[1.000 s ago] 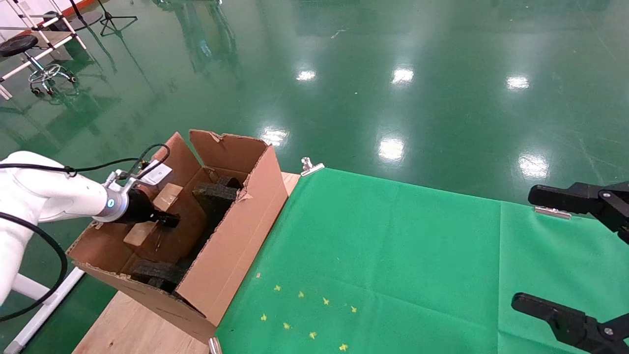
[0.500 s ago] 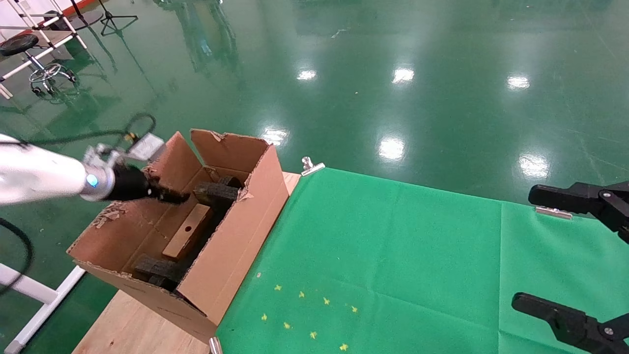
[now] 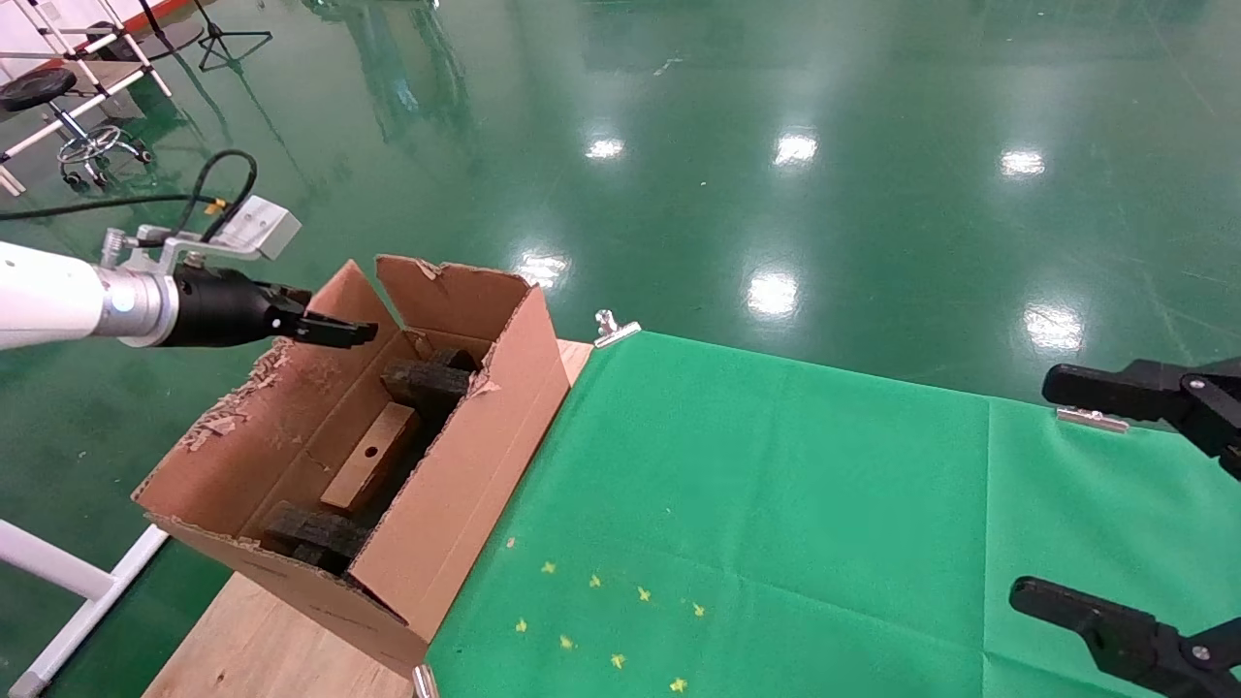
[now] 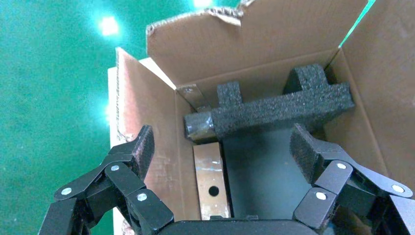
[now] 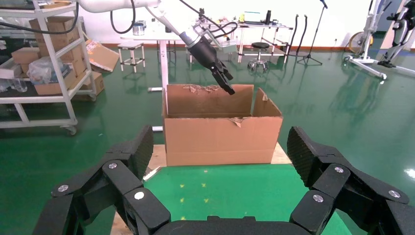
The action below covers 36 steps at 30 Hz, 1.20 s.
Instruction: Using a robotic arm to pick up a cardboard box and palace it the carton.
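Hovering above the far part of the carton's left wall, the left gripper of the robotic arm held nothing, and its fingers stood wide apart. Seen from the left wrist, the open carton lay directly below and between those fingers, with a dark foam block set across its far end, beyond the fingertips. The cardboard box lay on the carton's floor, lengthwise, below the left-hand finger and just this side of the foam block; its top face showed a small round hole and a shiny patch, probably tape, though the glare made that hard to settle. A second foam block sat at the carton's near end, on the far side of the box from the first one. The box touched neither finger and was well below both. The carton's left wall was ragged and torn along its upper edge, close under the fingers.

The carton stood on the left end of the surface, just beside the edge of a green cloth marked with small yellow stars. The right gripper was parked well apart from the carton, over the right side of the cloth, its fingers spread wide and empty. From the right wrist the carton showed between those fingers, far off, with the left gripper above its rim.
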Each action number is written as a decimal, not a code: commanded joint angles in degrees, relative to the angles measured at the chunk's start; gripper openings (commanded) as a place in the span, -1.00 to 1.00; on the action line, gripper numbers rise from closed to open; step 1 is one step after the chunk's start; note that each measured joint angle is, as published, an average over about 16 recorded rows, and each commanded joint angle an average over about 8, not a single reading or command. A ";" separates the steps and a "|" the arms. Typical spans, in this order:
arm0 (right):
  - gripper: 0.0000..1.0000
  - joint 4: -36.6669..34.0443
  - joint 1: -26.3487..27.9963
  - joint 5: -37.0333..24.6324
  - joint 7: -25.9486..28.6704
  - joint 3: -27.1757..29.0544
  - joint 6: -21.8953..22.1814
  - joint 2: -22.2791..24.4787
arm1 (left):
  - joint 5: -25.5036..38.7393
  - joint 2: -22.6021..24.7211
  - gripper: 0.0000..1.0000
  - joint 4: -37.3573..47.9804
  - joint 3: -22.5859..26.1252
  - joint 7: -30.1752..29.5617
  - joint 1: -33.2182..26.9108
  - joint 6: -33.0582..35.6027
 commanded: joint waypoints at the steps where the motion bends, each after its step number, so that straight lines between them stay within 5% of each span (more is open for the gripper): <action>1: 1.00 0.00 0.00 0.00 0.00 0.00 0.00 0.00 | 0.15 0.16 1.00 0.22 0.10 0.00 0.08 -0.22; 36: 1.00 0.00 0.00 0.01 0.00 -0.01 0.00 0.00 | -30.60 -3.54 1.00 -35.87 -14.85 5.59 23.20 15.78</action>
